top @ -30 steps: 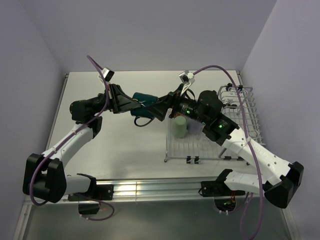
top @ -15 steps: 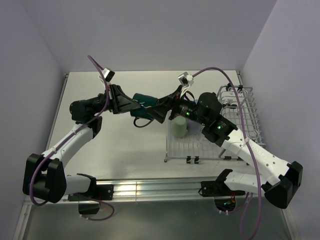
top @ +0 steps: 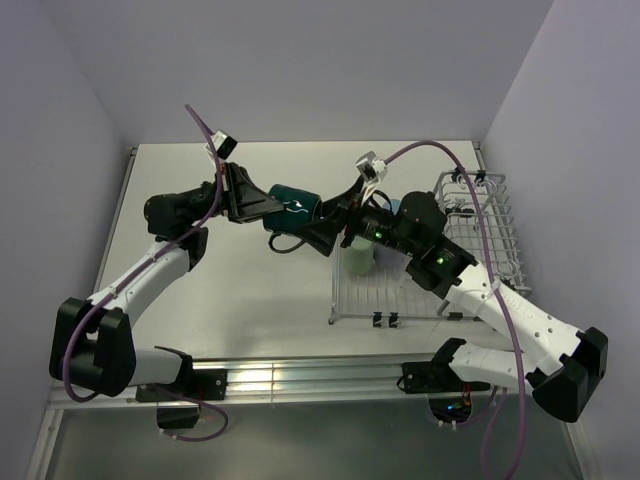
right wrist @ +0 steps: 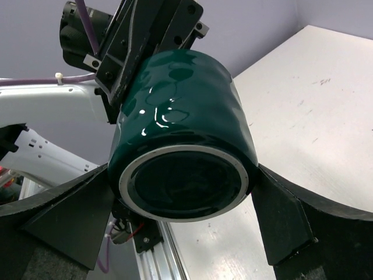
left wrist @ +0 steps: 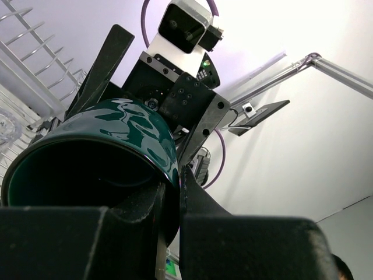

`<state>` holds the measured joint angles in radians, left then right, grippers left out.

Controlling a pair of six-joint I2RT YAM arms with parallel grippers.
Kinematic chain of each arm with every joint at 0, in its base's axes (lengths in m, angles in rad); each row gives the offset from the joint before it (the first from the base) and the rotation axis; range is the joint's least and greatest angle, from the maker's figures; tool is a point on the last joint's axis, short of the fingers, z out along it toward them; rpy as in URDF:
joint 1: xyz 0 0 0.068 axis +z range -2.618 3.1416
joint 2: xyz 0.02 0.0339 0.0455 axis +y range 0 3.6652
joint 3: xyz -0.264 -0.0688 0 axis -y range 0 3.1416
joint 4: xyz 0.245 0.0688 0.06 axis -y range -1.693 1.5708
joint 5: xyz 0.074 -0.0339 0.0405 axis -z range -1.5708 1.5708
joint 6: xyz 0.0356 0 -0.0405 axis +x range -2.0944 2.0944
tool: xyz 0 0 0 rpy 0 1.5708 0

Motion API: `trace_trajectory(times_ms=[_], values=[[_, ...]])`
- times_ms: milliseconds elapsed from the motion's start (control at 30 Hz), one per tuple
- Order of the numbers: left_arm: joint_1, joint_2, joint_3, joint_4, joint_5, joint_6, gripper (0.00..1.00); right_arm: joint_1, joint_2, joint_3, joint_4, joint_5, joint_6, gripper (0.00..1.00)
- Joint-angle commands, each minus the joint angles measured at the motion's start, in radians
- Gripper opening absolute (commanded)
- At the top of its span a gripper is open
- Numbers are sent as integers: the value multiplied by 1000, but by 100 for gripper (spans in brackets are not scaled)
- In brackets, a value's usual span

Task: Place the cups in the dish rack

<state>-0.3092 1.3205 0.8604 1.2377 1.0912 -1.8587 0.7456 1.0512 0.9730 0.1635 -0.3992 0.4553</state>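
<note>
**A:** What has the left gripper point(top: 270, 207) got?

**B:** A dark green mug point(top: 293, 203), pinched by the rim. One finger is inside the mouth and the other is outside on the wall, so the jaws are nearly together with only the wall between them. The mug lies on its side in the air, mouth toward the left arm, base toward the right arm.

**A:** Where is that over the table point(top: 240, 290)?

**B:** Lifted clear above the middle, a little toward the far edge, just left of the rack.

**A:** And the right gripper point(top: 320, 222)?

**B:** Spread wide, with nothing gripped. Its two fingers stand either side of the mug's base end, close to the wall. Whether they touch it I cannot tell.

**A:** The dish rack point(top: 488, 232)?

**B:** It sits at the table's right side, close to the right edge, with its raised wire section on the right. A pale green cup point(top: 359, 256) stands in the flat part near the rack's left edge, partly under the right arm.
</note>
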Motion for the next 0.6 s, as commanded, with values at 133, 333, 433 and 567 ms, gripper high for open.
trace_trajectory(times_ms=[133,333,433,567], values=[[1,-17,62,554,-139,-28,0,6,-22,-20,-15,-56,-3,94],[1,-26,39,523,-129,-11,0,6,-34,-27,25,-44,34,73],[1,-24,32,525,-116,-19,4,6,-36,-17,7,-29,42,22],[1,-35,28,496,-100,7,16,6,-51,-11,-24,13,39,0]])
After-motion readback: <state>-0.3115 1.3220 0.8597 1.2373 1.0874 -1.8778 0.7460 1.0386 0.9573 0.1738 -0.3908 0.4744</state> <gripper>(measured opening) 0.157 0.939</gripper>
